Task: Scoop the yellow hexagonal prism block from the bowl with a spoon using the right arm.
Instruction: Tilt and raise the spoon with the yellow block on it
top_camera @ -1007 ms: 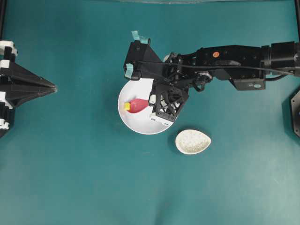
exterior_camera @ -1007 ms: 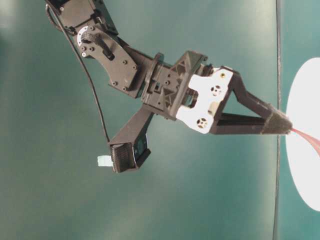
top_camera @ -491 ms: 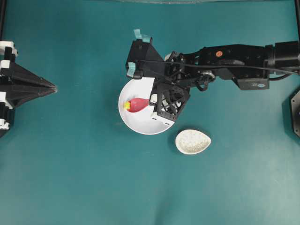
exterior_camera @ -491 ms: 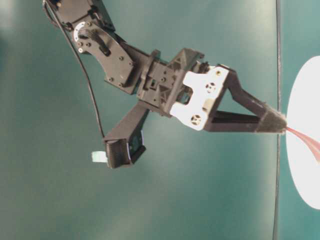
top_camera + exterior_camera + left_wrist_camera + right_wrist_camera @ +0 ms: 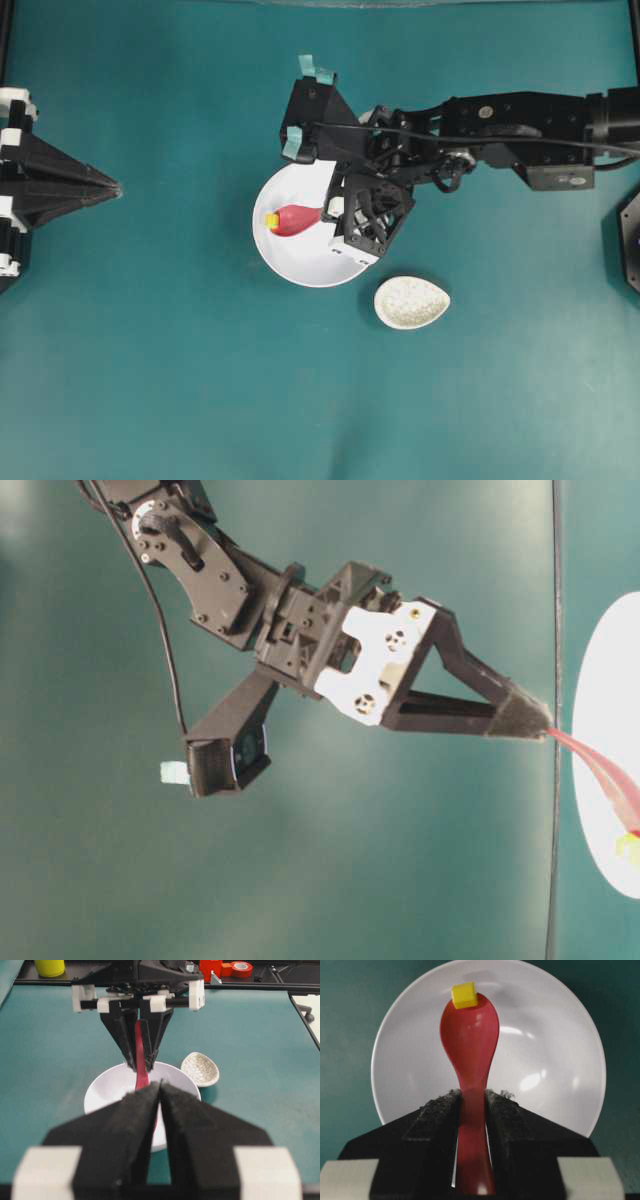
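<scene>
My right gripper (image 5: 471, 1105) has its fingers (image 5: 435, 1115) clamped on the handle of the spoon (image 5: 470, 1035), one pad on each side, scoop pointing away over the bowl (image 5: 555, 1065). The yellow block (image 5: 464, 994) sits at the far tip of the scoop, right on its front lip; I can't tell if it's resting in the scoop or just touching the rim. Overhead, the block (image 5: 271, 219) is at the spoon's left end, inside the bowl's (image 5: 300, 265) outline, left of centre. From table level the spoon (image 5: 600, 770) slopes away from the closed fingertips with a bit of yellow at the frame edge. My left gripper (image 5: 160, 1091) is parked well left of the bowl, fingers together, nothing between them. Count: one spoon, one block, one bowl, one small speckled egg-shaped dish (image 5: 411, 301) just beside the bowl's lower right, not touching it; two arms. The right arm (image 5: 500, 125) reaches in from the right with teal tape tabs near the wrist camera. Surface is a plain teal mat (image 5: 150, 380). Beyond the table's far edge in the left wrist view: a yellow cup (image 5: 49, 967), red items and a roll of red tape (image 5: 243, 968) on a black rail.
</scene>
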Robot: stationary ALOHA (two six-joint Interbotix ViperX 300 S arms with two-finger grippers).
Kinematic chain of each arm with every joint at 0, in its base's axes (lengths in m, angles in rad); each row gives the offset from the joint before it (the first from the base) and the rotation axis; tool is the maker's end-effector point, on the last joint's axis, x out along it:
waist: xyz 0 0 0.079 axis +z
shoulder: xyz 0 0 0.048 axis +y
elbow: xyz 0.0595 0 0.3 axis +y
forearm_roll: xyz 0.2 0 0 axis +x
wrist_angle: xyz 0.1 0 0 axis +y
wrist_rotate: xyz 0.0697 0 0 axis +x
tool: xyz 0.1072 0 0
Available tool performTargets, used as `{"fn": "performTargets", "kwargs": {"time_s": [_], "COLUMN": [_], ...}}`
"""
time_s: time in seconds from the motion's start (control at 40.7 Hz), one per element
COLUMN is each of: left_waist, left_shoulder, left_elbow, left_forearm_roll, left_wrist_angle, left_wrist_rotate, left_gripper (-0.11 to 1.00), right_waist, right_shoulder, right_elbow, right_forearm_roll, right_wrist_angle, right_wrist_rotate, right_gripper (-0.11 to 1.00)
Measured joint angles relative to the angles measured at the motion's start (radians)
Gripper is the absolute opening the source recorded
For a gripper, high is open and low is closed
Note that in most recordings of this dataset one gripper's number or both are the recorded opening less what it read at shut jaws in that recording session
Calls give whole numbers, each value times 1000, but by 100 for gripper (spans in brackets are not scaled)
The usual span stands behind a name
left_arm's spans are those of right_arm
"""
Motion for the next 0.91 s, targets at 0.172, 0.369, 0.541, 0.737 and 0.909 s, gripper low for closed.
{"fn": "performTargets", "kwargs": {"time_s": [0.172, 0.369, 0.541, 0.737, 0.909], "left_waist": [0, 0, 0, 0, 0], "left_shoulder": [0, 0, 0, 0, 0], "left_elbow": [0, 0, -2, 0, 0], "left_forearm_roll": [0, 0, 0, 0, 0], "left_wrist_angle": [0, 0, -2, 0, 3], "left_wrist_rotate": [0, 0, -3, -3, -3], "left_gripper": [11, 11, 11, 11, 11], "right_waist": [0, -2, -2, 0, 0], "right_shoulder": [-20, -34, -55, -78, -107], "right_elbow": [18, 43, 63, 92, 120], "right_forearm_roll": [0, 0, 9, 14, 17], "right_wrist_angle": [-20, -46, -78, -124, -161], "right_wrist_rotate": [2, 2, 2, 2, 2], "right_gripper": [24, 24, 24, 24, 24]}}
